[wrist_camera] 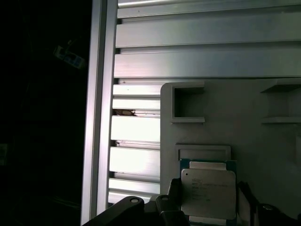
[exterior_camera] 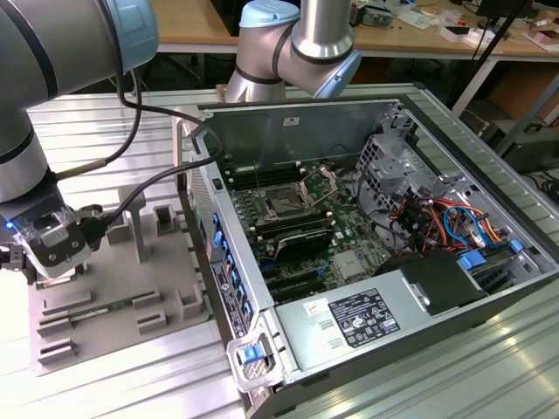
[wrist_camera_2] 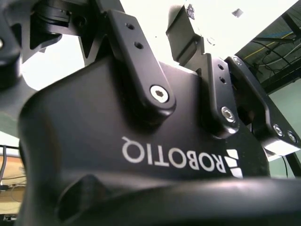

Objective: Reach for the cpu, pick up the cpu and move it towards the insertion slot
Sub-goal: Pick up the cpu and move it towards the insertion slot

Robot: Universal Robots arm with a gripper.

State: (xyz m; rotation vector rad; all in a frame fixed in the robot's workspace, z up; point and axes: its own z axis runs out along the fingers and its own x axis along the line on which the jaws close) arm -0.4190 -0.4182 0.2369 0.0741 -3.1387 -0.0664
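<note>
In the first wrist view the cpu (wrist_camera: 208,190), a flat silvery square chip with a thin green rim, sits between my two dark fingertips, just in front of a square recess of the grey tray (wrist_camera: 244,132). My gripper (wrist_camera: 208,200) is shut on the cpu, one finger against each side edge. In the exterior view my gripper (exterior_camera: 52,249) hangs low over the tray (exterior_camera: 113,323) at that view's left. The insertion slot (exterior_camera: 284,202), a dark square socket with its shiny bracket raised, lies on the motherboard inside the open computer case, well to that view's right.
The open case wall (exterior_camera: 214,253) stands between the tray and the motherboard. Upright grey blocks (exterior_camera: 140,227) rise from the tray. Cables (exterior_camera: 148,188) run from my wrist. Inside the case are memory slots, a heatsink (exterior_camera: 349,264), a power supply (exterior_camera: 358,319) and coloured wires.
</note>
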